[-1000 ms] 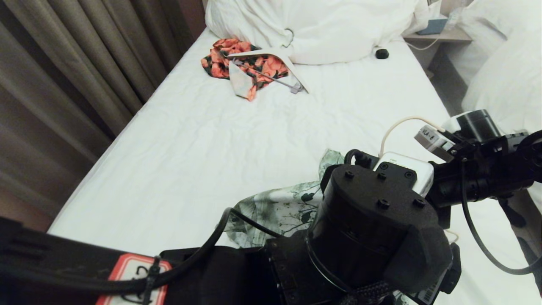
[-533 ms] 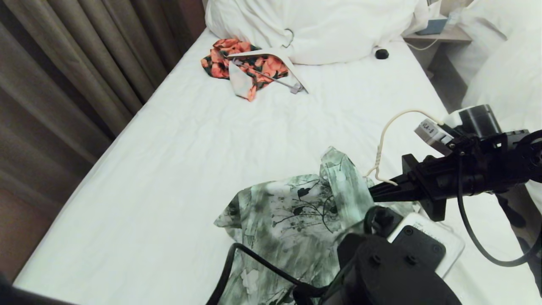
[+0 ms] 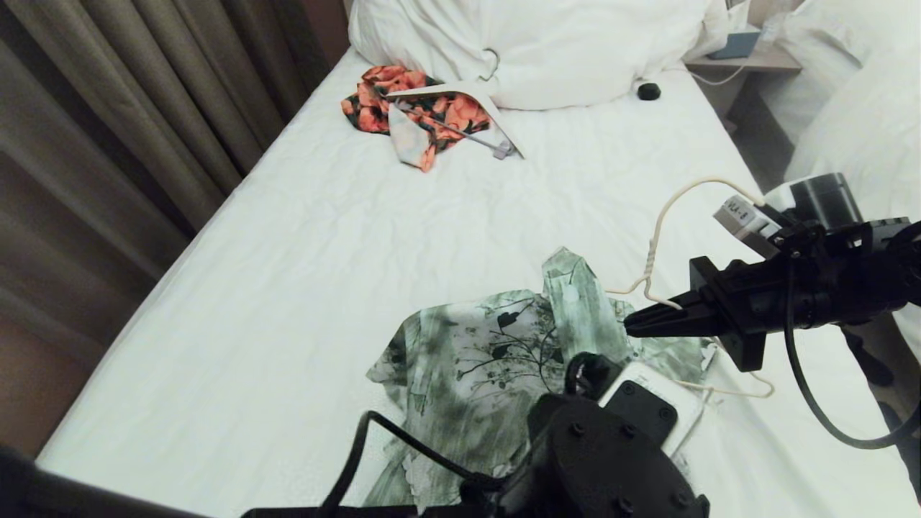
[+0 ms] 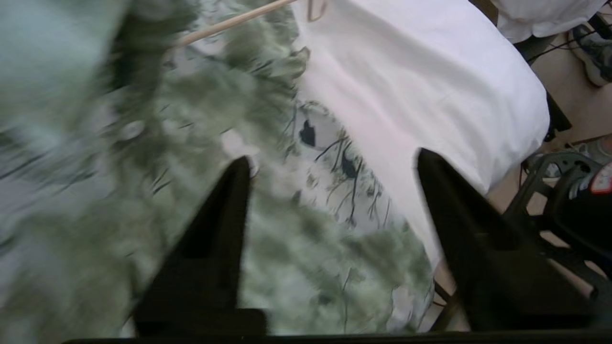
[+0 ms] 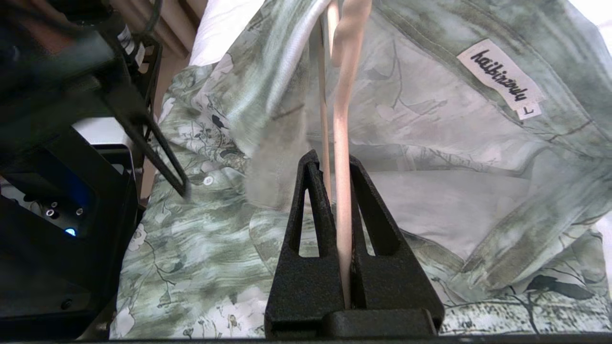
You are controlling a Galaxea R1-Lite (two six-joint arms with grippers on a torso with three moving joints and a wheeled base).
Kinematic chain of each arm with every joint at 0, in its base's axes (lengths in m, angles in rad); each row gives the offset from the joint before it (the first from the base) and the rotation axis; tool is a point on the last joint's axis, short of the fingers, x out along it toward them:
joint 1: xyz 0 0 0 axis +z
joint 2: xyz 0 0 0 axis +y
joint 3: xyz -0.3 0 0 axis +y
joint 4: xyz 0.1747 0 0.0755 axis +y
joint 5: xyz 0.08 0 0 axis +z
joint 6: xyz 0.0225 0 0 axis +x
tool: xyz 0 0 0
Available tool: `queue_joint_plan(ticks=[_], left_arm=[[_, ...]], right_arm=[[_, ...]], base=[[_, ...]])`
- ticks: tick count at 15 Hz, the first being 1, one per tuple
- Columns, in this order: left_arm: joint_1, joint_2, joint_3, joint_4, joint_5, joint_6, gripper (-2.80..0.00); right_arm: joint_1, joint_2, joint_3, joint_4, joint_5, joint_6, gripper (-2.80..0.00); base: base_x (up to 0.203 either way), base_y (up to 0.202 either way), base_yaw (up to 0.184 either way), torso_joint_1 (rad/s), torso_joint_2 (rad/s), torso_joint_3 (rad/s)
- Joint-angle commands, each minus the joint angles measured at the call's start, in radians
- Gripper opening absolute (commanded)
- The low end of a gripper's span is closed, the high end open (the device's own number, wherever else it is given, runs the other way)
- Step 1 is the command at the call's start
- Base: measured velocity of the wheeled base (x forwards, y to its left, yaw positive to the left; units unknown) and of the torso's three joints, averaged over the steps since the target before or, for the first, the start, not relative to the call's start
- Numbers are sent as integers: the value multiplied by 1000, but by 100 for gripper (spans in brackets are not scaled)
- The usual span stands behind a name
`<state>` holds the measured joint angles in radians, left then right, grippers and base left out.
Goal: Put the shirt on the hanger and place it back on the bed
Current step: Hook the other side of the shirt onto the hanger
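The green and white shirt (image 3: 489, 352) lies spread near the front edge of the bed (image 3: 324, 252). Its collar stands up beside the cream wire hanger (image 3: 665, 216). My right gripper (image 3: 633, 324) reaches in from the right and is shut on the hanger's wire (image 5: 342, 119), just below the hook. The right wrist view shows the open neck and white label (image 5: 502, 79) behind that wire. My left gripper (image 4: 333, 160) hovers open over the shirt's front panel (image 4: 287, 248), with nothing between its fingers. In the head view the left wrist (image 3: 611, 460) hides it.
An orange-red floral garment (image 3: 432, 108) with a wide white hanger (image 3: 496, 115) lies by the duvet (image 3: 540, 43) at the head. A small black object (image 3: 648, 91) sits near it. Curtains (image 3: 108, 129) run along the left; a nightstand (image 3: 748, 61) and another bed (image 3: 849, 122) stand to the right.
My left arm has pulled back and down toward the bed's front edge, uncovering the shirt, which now lies spread out. The right gripper has kept its hold on the hanger, nearly still.
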<state>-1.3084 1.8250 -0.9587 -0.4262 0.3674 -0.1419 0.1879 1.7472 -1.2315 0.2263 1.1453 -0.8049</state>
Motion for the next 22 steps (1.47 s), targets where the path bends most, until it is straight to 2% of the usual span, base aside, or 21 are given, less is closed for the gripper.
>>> queue_joint_plan(ticks=[1, 3, 7, 11, 13, 14, 15, 16, 18, 22], left_arm=[[18, -96, 53, -3, 5, -2, -280], [32, -204, 114, -1, 24, -2, -280], [43, -495, 231, 41, 87, 0, -280], [105, -778, 287, 202, 103, 4, -280], [134, -879, 296, 321, 99, 22, -280], [144, -894, 298, 351, 96, 69, 0], [157, -894, 298, 352, 90, 114, 0], [158, -894, 297, 353, 72, 126, 0], [188, -850, 273, 352, -12, 137, 0], [255, -699, 181, 312, -76, 181, 0]], right_arm=[[1, -5, 0, 1, 7, -5, -280], [10, -13, 0, 2, 8, -4, -280], [78, -18, -6, 1, 7, -4, -280], [145, -19, -37, -1, 7, 28, -280], [188, -24, -47, -1, 5, 42, -280], [200, -25, -46, 1, 4, 45, -280], [214, -27, -46, 2, 3, 46, -280], [224, -28, -47, 2, 2, 48, -280], [262, -31, -46, 2, 1, 73, -280], [286, -18, -54, 2, -4, 76, -280]], base=[[0, 0, 0, 0, 0, 0], [0, 0, 0, 0, 0, 0], [0, 0, 0, 0, 0, 0], [0, 0, 0, 0, 0, 0], [0, 0, 0, 0, 0, 0], [0, 0, 0, 0, 0, 0], [0, 0, 0, 0, 0, 0], [0, 0, 0, 0, 0, 0], [0, 0, 0, 0, 0, 0], [0, 0, 0, 0, 0, 0]])
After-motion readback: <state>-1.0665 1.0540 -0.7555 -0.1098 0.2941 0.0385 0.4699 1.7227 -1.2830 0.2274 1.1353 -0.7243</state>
